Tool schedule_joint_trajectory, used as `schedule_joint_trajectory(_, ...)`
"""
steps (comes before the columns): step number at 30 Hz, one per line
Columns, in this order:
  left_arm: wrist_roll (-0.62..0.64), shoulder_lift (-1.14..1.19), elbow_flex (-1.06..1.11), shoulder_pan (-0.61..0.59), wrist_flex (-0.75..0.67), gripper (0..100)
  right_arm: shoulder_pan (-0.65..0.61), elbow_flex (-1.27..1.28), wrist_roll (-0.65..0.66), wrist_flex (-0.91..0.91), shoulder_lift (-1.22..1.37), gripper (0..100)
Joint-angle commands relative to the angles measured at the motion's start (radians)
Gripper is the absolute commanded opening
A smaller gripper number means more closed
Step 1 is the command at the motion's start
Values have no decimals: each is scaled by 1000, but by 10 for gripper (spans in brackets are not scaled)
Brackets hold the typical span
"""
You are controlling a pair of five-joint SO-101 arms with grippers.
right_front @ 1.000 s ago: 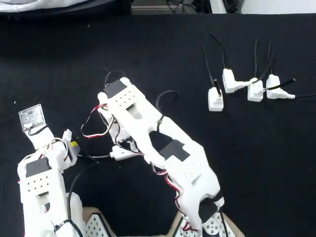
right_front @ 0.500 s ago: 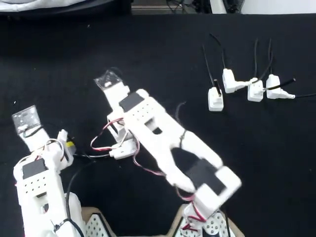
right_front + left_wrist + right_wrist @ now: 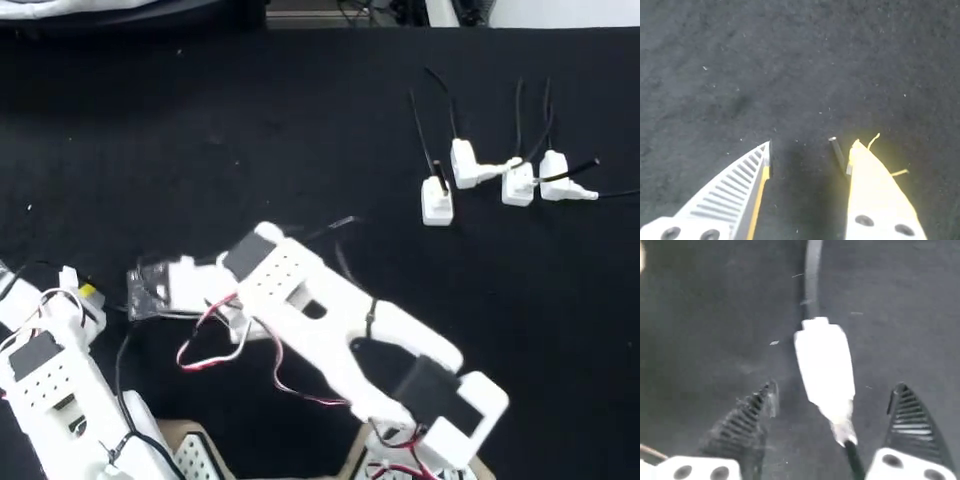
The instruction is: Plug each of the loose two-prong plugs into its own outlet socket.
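While right claw (image 3: pixel 835 388) stands wide astride white two-prong plug (image 3: pixel 824 365) lying on black table (image 3: pixel 700 300), left claw (image 3: pixel 811 144) hangs wide, empty | judged risk: plug lies slanted, so closure may twist it askew.

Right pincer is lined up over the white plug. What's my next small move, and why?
Probably lower slightly and close the right pincer on the white plug. The pincer is open, the plug's body lies between its jaws, and gaps show on both sides.
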Motion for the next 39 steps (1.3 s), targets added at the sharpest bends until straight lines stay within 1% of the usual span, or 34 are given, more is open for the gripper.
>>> schedule_joint_trajectory(1,14,-15,-71,-10,5,252,-2,38,37,-92,36,335)
schedule_joint_trajectory(4,14,-15,-71,-10,6,252,32,48,52,-170,111,335)
schedule_joint_trajectory(8,14,-15,-71,-10,6,252,58,45,103,-210,208,321)
schedule_joint_trajectory(9,14,-15,-71,-10,6,252,60,41,98,-221,223,293)
schedule_joint_trajectory(11,14,-15,-71,-8,6,252,71,22,61,-219,237,189)
schedule_joint_trajectory(13,14,-15,-71,-5,6,252,89,-2,-46,-222,231,29)
schedule_joint_trajectory(14,14,-15,-71,-4,6,252,109,-18,-114,-218,222,7)
schedule_joint_trajectory(15,14,-15,-71,-2,6,252,141,-31,-181,-210,205,41)
schedule_joint_trajectory(17,14,-15,-71,-1,6,252,218,-65,-284,-175,154,6)
schedule_joint_trajectory(19,14,-15,-68,1,6,252,324,-101,-384,-133,99,16)
schedule_joint_trajectory(21,14,-15,-65,1,3,252,451,-142,-517,-110,68,10)
schedule_joint_trajectory(24,14,-15,-64,1,2,252,649,-219,-733,-114,91,11)
schedule_joint_trajectory(26,14,-15,-64,15,2,252,735,-298,-830,-123,148,11)
schedule_joint_trajectory(28,14,-15,-62,38,2,252,775,-395,-859,-107,237,11)
schedule_joint_trajectory(33,11,-15,-61,51,3,252,830,-694,-864,-2,496,11)
schedule_joint_trajectory(37,9,-14,-61,51,5,252,847,-955,-864,187,696,16)
schedule_joint_trajectory(39,9,-14,-61,51,5,252,842,-1093,-864,285,780,72)
